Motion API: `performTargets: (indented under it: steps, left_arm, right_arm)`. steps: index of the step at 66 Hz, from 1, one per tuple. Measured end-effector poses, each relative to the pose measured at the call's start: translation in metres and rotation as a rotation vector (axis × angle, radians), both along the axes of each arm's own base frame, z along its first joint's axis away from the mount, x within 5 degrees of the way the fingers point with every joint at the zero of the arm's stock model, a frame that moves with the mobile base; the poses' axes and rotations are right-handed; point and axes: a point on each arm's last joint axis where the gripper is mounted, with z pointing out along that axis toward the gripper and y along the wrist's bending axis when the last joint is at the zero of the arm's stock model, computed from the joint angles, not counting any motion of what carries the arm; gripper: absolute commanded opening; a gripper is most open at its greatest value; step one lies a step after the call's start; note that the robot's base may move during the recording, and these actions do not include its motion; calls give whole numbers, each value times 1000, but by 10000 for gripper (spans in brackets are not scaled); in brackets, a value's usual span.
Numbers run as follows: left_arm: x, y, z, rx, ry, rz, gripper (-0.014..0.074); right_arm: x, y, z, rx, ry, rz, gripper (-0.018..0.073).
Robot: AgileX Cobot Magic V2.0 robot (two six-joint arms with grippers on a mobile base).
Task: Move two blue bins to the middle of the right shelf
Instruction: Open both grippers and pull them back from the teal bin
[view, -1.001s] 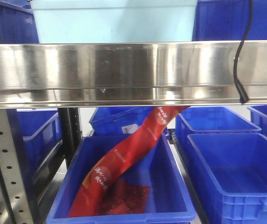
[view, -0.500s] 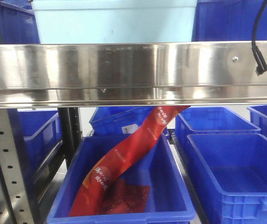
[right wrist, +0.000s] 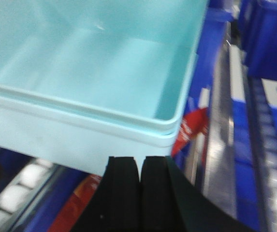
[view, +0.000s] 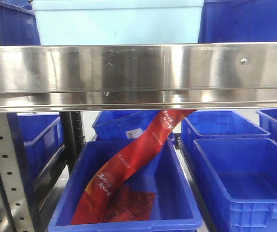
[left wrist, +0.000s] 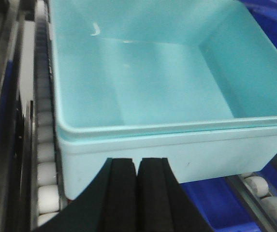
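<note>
Left fingers: the left gripper (left wrist: 137,193) has its two black pads pressed together with only a thin seam between them, holding nothing. They sit just in front of the near wall of the pale teal bin (left wrist: 167,92); contact cannot be told.

Right fingers: the right gripper (right wrist: 140,193) is likewise closed pad against pad and holds nothing, poised just before the near right corner of the same teal bin (right wrist: 94,82).

Pale teal bin: two bins nested one inside the other, judging by the doubled rim; the inside is bare. They rest on an upper shelf with white rollers (left wrist: 46,159) along the left side, and show at top centre of the front view (view: 116,21).

Steel rail: a broad shiny shelf edge (view: 138,72) crosses the front view below the teal bin.

Blue bins below: a centre blue bin (view: 128,193) holds a long red packet strip (view: 133,159) leaning up toward the rail. Another blue bin (view: 249,183) stands just beside it to the right.

Upright post: a perforated metal post (view: 5,169) stands at lower left.
</note>
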Motion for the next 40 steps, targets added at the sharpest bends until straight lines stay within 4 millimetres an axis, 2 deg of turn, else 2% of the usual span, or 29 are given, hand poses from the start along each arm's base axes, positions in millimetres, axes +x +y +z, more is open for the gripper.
performTargets:
  steps: [17,28,40]
  left_arm:
    - [-65,22,-27,60,-135,12,-111]
    - [-110,35,-32,85,-215,10,-111]
    - [-149,47,-27,57,-329,18,-111]
  right_arm:
    - [-35,-8,-17,42,-104,61,-167]
    - [-67,-20,-18,52,-140,63,-167]
    - [-104,-34,-19,63,-182,54,-167]
